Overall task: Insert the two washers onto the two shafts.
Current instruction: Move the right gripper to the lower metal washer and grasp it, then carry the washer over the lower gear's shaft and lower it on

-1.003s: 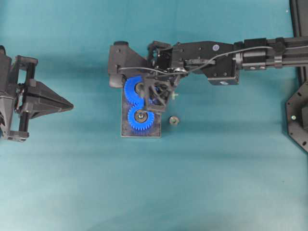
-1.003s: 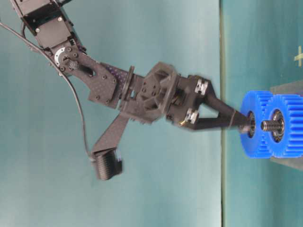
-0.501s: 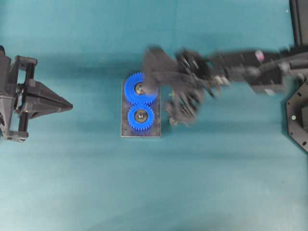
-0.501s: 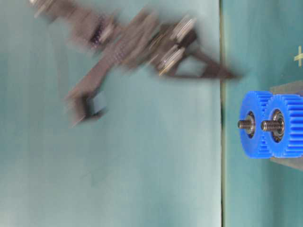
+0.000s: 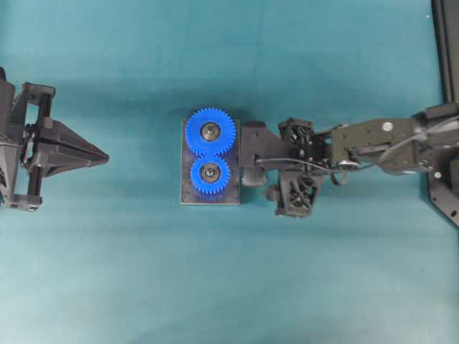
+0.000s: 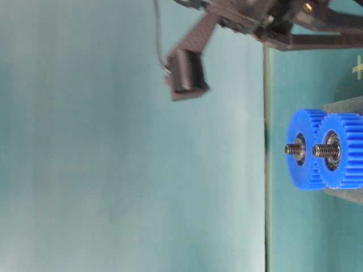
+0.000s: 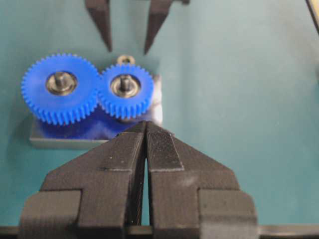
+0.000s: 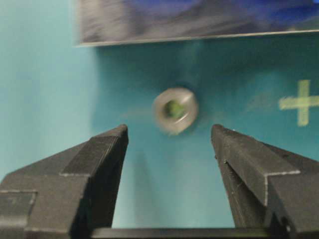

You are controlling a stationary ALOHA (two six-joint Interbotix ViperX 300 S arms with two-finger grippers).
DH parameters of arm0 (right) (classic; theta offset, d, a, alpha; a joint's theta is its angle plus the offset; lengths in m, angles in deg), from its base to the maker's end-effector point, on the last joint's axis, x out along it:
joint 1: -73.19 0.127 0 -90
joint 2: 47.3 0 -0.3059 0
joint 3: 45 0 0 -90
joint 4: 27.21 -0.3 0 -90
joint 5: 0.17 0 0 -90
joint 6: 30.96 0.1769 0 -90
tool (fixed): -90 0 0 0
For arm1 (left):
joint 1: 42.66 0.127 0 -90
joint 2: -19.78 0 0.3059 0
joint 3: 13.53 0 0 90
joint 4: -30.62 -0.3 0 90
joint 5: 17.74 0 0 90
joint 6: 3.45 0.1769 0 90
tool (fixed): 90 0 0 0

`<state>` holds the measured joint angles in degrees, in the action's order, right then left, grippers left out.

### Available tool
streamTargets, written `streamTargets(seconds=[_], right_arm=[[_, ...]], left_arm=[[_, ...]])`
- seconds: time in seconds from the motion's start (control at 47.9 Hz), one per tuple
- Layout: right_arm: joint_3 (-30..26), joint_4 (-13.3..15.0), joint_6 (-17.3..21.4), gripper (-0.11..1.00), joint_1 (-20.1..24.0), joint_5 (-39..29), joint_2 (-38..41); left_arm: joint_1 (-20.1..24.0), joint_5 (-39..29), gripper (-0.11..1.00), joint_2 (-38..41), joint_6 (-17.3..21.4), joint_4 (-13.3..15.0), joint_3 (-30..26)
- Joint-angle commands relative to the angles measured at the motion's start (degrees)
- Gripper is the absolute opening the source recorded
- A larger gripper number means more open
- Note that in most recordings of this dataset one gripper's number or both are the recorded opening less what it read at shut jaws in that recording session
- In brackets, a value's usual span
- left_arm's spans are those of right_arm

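The washer [image 8: 175,110] lies flat on the desk [image 8: 45,84], hole up; the right claw [image 8: 169,144] hangs above, spread.

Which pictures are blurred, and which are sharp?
Right wrist view: the washer and the plate's edge are smeared, while the open right gripper looks sharper. Table-level view: the arm is soft, the blue gears crisp. Left wrist view: sharp, with the shut left gripper.

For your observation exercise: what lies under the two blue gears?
The blue gears sit on a grey base plate, each on a threaded shaft poking through its centre. The plate surface directly beneath the gears is covered.
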<state>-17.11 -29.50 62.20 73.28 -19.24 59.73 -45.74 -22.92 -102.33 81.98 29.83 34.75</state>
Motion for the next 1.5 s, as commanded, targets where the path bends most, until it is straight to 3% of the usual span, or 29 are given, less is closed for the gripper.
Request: streamTargets(seconds=[0.0,0.397,0.501,0.627,0.919,1.212,1.483], right_arm=[[-1.41,0.09,0.53,0.69,0.09,1.49,0.26],[-2.9,0.18,0.62,0.64,0.35,-0.79,3.08],[-2.9,0.18,0.62,0.54,0.26,-3.16,2.99],[-3.43,0.09,0.79,0.31,0.26,-5.19,2.72],[-6.5,0.09,2.2,0.31,0.09,-8.09,-0.62],[-17.4,0.18,2.2,0.31,-1.49,-17.58,-1.76],[-24.35,0.53,1.49,0.31,-1.85,-19.25,2.37]], left_arm=[[-0.09,0.53,0.01,-0.09,-0.09,-0.09,-1.14],[-0.09,0.53,0.01,0.0,-0.18,-0.18,-1.05],[-0.09,0.53,0.01,0.0,-0.09,-0.18,-1.05],[-0.09,0.53,0.01,0.0,-0.18,-0.09,-0.88],[-0.09,0.53,0.01,-0.09,-0.18,-0.09,-0.79],[-0.09,0.53,0.01,0.0,-0.18,-0.18,-0.18],[-0.09,0.53,0.01,-0.26,-0.18,-0.18,-0.09]])
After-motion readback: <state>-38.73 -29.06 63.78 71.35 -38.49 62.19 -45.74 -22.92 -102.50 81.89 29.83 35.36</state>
